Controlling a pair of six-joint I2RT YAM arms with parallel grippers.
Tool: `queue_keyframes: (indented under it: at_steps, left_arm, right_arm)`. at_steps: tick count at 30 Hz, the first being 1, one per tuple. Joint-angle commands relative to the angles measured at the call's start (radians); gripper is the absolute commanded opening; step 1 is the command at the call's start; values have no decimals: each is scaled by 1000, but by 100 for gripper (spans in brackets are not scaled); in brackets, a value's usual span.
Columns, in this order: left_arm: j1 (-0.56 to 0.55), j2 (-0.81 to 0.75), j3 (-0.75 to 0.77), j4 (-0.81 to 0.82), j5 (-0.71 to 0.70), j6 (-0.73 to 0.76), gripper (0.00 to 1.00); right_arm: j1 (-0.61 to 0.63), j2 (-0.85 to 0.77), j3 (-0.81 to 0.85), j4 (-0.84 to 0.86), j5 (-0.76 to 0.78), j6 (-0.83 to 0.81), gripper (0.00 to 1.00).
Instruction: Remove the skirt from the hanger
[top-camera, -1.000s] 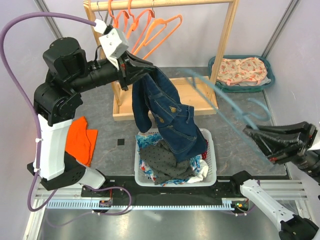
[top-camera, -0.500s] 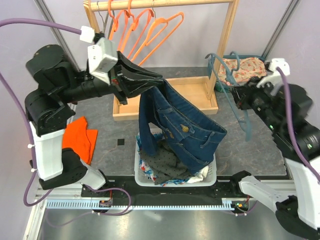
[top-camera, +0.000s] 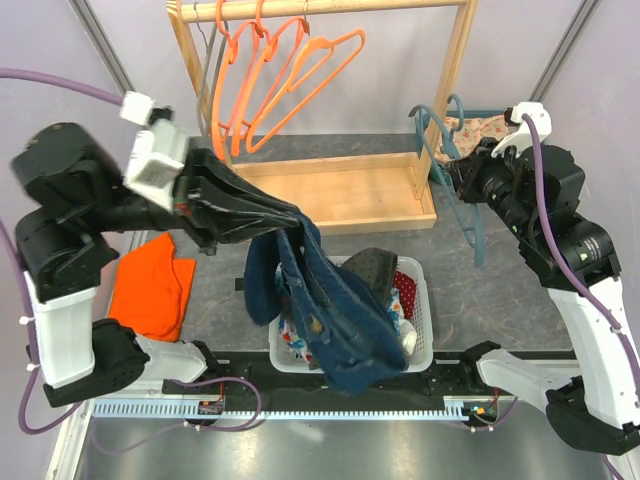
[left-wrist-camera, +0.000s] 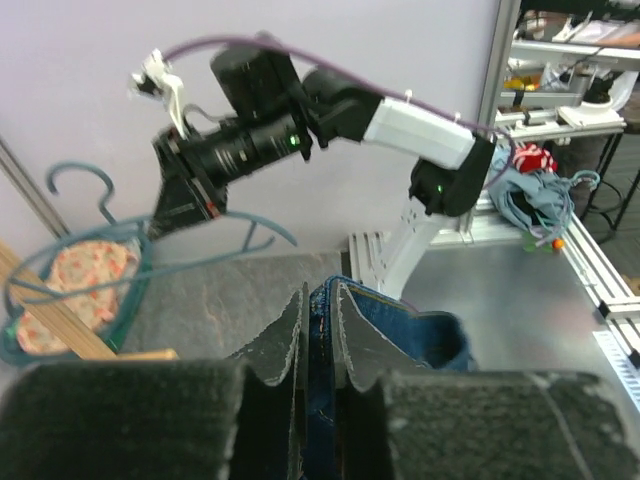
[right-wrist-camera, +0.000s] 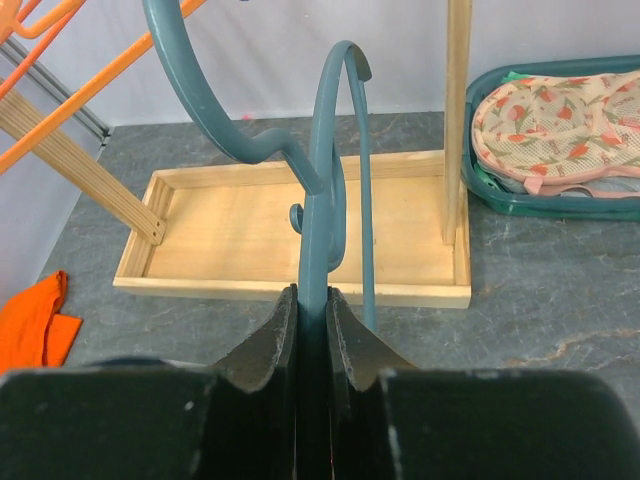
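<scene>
The skirt (top-camera: 325, 300) is dark blue denim and hangs free of the hanger over the white laundry basket (top-camera: 420, 330). My left gripper (top-camera: 290, 215) is shut on its waistband, and the denim (left-wrist-camera: 320, 330) shows pinched between the fingers in the left wrist view. My right gripper (top-camera: 452, 178) is shut on the teal plastic hanger (top-camera: 470, 215), held up at the right beside the wooden rack post. The hanger (right-wrist-camera: 325, 220) is bare in the right wrist view, and it also shows far off in the left wrist view (left-wrist-camera: 200, 240).
A wooden clothes rack (top-camera: 340, 195) with several orange hangers (top-camera: 290, 70) stands at the back. A teal tub (top-camera: 500, 135) with floral cloth sits far right. An orange cloth (top-camera: 150, 285) lies at the left. The basket holds mixed clothes.
My left arm has swung toward the near side, dragging the skirt down over the basket's front. My right arm has carried the hanger down and back toward the rack post.
</scene>
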Motion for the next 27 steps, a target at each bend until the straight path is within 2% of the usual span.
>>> queue_keyframes:
  at_steps: [1, 5, 9, 11, 14, 16, 18, 21, 22, 27]
  left_arm:
    - [-6, 6, -123, 59, -10, -13, 5]
    - [-14, 19, -267, 60, -139, 78, 3]
    - [-49, 62, -350, 59, -272, 174, 2]
    - [-113, 120, -332, 59, -398, 223, 2]
    - [-184, 183, -234, 54, -499, 257, 2]
    - [-192, 215, -225, 62, -511, 256, 2]
    - [-188, 211, -289, 103, -550, 260, 2]
    - [-187, 166, -479, 215, -583, 262, 2]
    - [-187, 155, -567, 230, -574, 257, 2]
    - [-187, 119, -813, 264, -595, 265, 2]
  right_arm:
    - [2, 17, 27, 74, 3, 13, 0]
    - [4, 20, 21, 81, 11, 6, 0]
    - [2, 24, 10, 89, 21, 3, 0]
    - [4, 35, 7, 91, 24, 1, 0]
    - [2, 51, 4, 95, 31, 0, 0]
    - [4, 55, -5, 104, 31, 1, 0]
    - [4, 55, -8, 108, 32, 1, 0]
    - [4, 57, -14, 111, 49, -2, 0]
    - [4, 58, -17, 111, 52, -2, 0]
    - [2, 74, -27, 126, 43, 10, 0]
